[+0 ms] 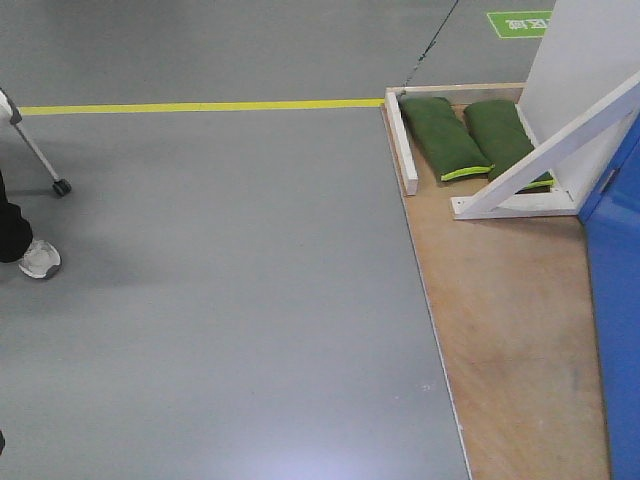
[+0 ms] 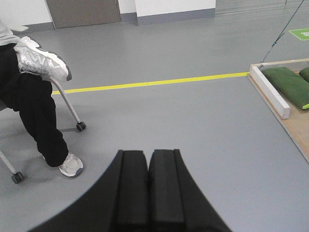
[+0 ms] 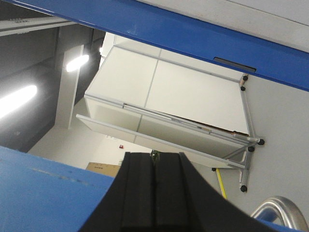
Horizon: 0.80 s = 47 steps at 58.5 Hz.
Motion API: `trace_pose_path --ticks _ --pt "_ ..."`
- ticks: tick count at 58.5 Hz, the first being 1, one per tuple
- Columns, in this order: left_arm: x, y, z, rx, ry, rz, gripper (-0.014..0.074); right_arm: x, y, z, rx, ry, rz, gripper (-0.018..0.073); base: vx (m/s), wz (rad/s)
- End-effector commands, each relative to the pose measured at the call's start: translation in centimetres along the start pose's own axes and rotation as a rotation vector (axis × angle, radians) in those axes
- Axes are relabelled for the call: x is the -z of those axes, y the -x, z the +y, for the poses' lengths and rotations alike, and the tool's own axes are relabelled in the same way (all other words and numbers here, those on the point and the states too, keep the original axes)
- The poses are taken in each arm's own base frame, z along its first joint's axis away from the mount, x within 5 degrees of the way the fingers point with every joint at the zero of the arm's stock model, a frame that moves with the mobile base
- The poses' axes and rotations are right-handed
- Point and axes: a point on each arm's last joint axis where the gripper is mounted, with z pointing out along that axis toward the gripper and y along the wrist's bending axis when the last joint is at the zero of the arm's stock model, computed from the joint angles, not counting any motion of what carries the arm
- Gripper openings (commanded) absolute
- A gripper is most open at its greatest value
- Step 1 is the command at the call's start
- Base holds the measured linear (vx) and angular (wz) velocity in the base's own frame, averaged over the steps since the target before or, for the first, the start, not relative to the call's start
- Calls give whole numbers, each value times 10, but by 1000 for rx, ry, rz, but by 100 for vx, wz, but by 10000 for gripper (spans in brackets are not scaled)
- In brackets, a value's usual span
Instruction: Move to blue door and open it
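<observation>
Exterior front-facing — green bags (image 1: 445, 138), white beam (image 1: 545, 150) beside blue door (image 1: 615, 300).

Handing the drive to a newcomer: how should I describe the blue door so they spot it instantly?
Start at the wooden platform on the right of the grey floor. The blue door stands along its right edge, next to the white slanted beam. It is the only glossy blue surface; the bags by the beam are green.
</observation>
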Motion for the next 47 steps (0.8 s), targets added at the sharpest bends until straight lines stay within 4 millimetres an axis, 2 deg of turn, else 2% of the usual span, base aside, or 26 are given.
trace_pose_path --ticks 1,30,47 --pt "1 7 0 8 3 -92 70 12 -21 22 117 79 251 2 0 0" --pt "1 7 0 8 3 -92 70 35 -31 30 133 86 510 2 0 -1" --pt "1 7 0 8 3 -92 70 49 -30 38 132 104 586 2 0 -1"
